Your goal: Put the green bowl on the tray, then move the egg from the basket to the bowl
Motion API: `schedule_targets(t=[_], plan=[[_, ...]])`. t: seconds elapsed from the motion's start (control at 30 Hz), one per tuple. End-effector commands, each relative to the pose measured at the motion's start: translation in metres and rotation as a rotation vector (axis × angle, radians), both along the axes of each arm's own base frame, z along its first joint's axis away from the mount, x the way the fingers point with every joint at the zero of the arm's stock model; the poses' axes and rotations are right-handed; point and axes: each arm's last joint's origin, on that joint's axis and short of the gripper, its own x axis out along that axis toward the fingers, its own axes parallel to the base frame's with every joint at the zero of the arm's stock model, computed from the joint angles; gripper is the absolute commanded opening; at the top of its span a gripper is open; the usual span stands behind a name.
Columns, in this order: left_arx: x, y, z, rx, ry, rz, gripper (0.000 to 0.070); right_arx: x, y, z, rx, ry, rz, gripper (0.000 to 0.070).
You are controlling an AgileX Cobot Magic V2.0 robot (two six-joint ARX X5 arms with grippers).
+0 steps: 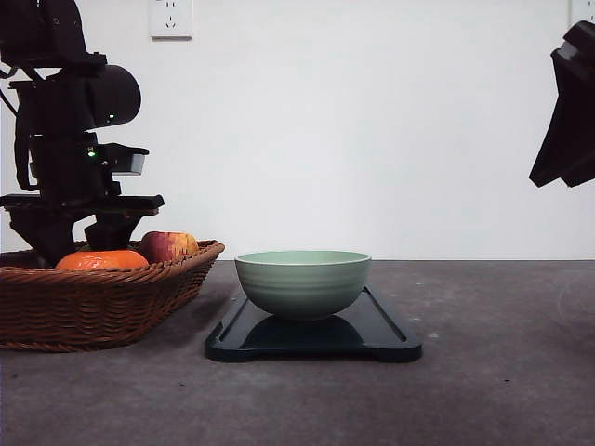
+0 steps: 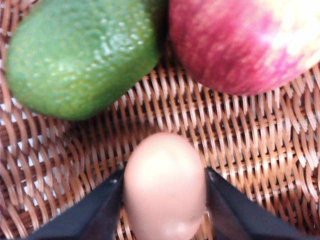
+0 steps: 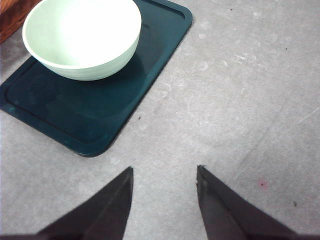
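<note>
The green bowl [image 1: 302, 282] stands upright and empty on the dark tray [image 1: 376, 342] at the table's middle. The right wrist view looks down on the same bowl [image 3: 82, 37] and tray [image 3: 100, 125]. The egg [image 2: 165, 160] is low in the wicker basket [image 2: 250, 150], its pale pink shell touched on both sides by the fingers of my left gripper [image 2: 164, 182]. In the front view my left arm [image 1: 74, 177] reaches down into the basket [image 1: 93, 311]. My right gripper [image 3: 164, 168] is open with nothing in it, above bare table to the right of the tray.
In the basket a red-yellow apple [image 2: 240, 40] and a green fruit [image 2: 80, 55] lie just beyond the egg. An orange fruit [image 1: 100, 260] and the apple [image 1: 167, 245] show above the rim. My right arm [image 1: 567, 121] hangs high at the right edge.
</note>
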Motion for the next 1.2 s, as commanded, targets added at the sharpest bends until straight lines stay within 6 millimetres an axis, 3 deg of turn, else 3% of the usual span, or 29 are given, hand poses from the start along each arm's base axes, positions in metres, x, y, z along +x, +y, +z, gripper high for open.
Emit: schedule_targets(t=[0.0, 0.4, 0.73, 0.9, 1.17], plan=[[0.005, -0.002, -0.001, 0.004, -0.002, -0.008, 0.0220, 0.001, 0.001, 0.001, -0.006, -0.006, 0.007, 0.0248], [0.004, -0.002, 0.006, 0.005, 0.008, -0.005, 0.0218, 0.001, 0.001, 0.001, -0.006, -0.006, 0.007, 0.0248], [-0.016, 0.003, 0.053, -0.018, -0.078, -0.005, 0.0218, 0.001, 0.001, 0.001, -0.007, -0.006, 0.007, 0.0248], [-0.031, 0.000, 0.082, -0.139, -0.146, -0.035, 0.0218, 0.001, 0.001, 0.001, -0.006, -0.006, 0.007, 0.0248], [-0.041, -0.031, 0.104, -0.385, -0.221, -0.159, 0.0223, 0.001, 0.001, 0.001, -0.006, -0.007, 0.007, 0.0248]])
